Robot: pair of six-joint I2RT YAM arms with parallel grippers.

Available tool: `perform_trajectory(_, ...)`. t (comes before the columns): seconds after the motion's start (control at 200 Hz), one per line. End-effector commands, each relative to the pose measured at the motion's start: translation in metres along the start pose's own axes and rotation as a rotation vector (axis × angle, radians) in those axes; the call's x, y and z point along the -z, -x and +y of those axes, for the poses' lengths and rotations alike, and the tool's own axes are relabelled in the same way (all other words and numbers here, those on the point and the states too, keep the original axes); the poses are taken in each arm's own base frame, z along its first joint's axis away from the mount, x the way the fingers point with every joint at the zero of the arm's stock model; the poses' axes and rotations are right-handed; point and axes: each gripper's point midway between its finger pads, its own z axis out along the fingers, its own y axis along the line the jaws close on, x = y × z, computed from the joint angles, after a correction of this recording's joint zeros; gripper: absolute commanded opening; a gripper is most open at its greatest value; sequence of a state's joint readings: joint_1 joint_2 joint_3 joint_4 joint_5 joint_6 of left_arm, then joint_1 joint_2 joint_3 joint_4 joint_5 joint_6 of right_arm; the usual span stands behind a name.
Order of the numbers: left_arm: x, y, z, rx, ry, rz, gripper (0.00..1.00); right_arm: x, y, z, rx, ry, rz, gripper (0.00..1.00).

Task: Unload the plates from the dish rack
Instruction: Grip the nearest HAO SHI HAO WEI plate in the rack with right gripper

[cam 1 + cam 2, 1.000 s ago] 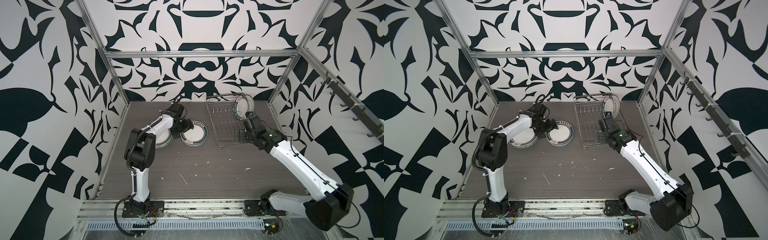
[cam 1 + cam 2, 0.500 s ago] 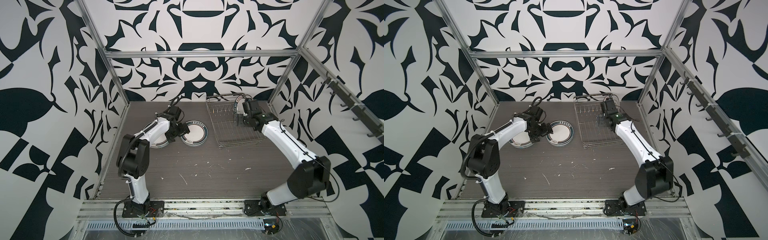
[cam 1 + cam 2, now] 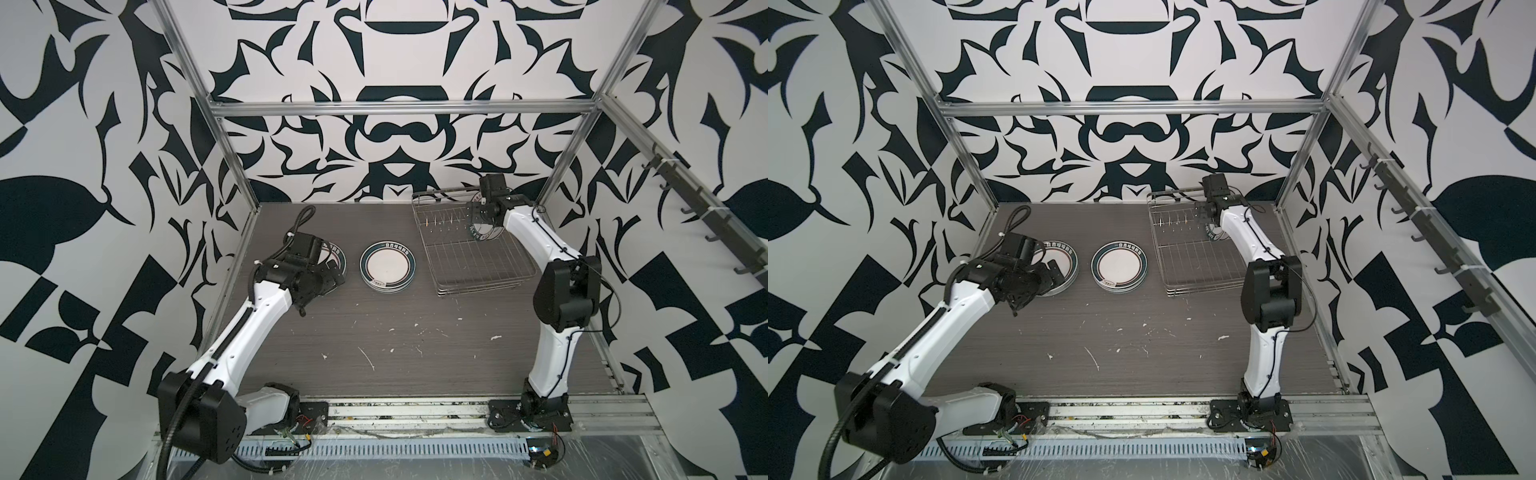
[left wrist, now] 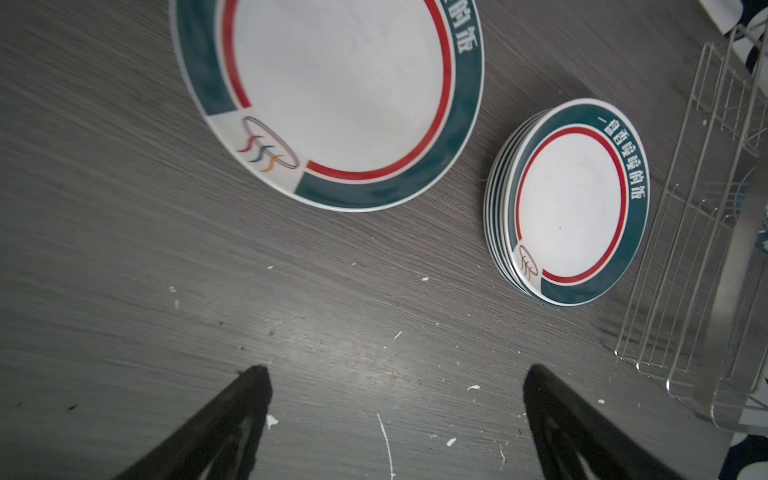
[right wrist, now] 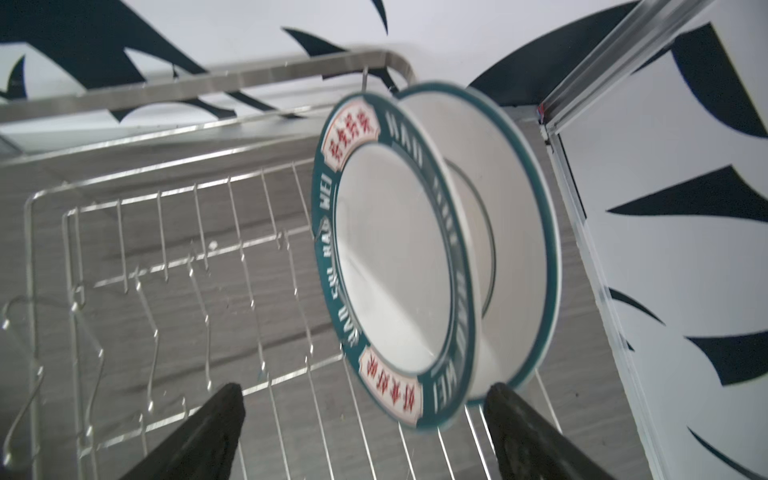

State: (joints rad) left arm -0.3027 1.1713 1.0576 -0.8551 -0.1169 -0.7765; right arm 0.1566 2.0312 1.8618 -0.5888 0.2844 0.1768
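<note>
**Two Plates Left in the Rack's Far Corner**

Two teal-rimmed plates are stood on edge at the far right corner of the wire dish rack; the rest are stacked on the table beside it. The right gripper is held spread wide at the nearer plate's lower rim, nothing pinched. The left gripper is spread and empty over bare table. Both plates could be caught together, or the rear one knocked, given the narrow gap. The supporting prongs are hidden, and contact is blurred.
</note>
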Motion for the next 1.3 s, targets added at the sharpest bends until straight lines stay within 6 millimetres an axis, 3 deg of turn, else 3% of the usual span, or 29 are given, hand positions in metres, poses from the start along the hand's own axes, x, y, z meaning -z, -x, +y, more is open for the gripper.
perform_trajectory(0.0, 0.009, -0.001, 0.027, 0.016, 0.071, -0.042, 0.99, 0.014, 0.018, -0.008, 0.008, -0.015, -0.029, 0.93)
perform_trajectory(0.18, 0.013, -0.001, 0.028, 0.029, 0.043, -0.055, 0.99, -0.001, 0.016, -0.008, 0.021, -0.007, -0.018, 0.92)
perform_trajectory(0.54, 0.016, 0.0, 0.031, 0.097, 0.01, -0.106, 0.99, -0.024, 0.019, 0.002, 0.051, 0.107, -0.027, 0.57)
perform_trajectory(0.83, 0.013, -0.002, 0.039, 0.127, 0.019, -0.133, 0.99, -0.041, 0.017, 0.003, 0.088, 0.108, -0.041, 0.4)
perform_trajectory(0.97, 0.016, 0.0, 0.042, 0.127, 0.006, -0.179, 0.99, -0.045, 0.022, 0.0, 0.094, 0.081, -0.064, 0.35)
perform_trajectory(1.3, 0.021, 0.001, 0.055, 0.114, 0.034, -0.236, 0.99, -0.042, 0.016, -0.004, 0.087, 0.068, -0.075, 0.1)
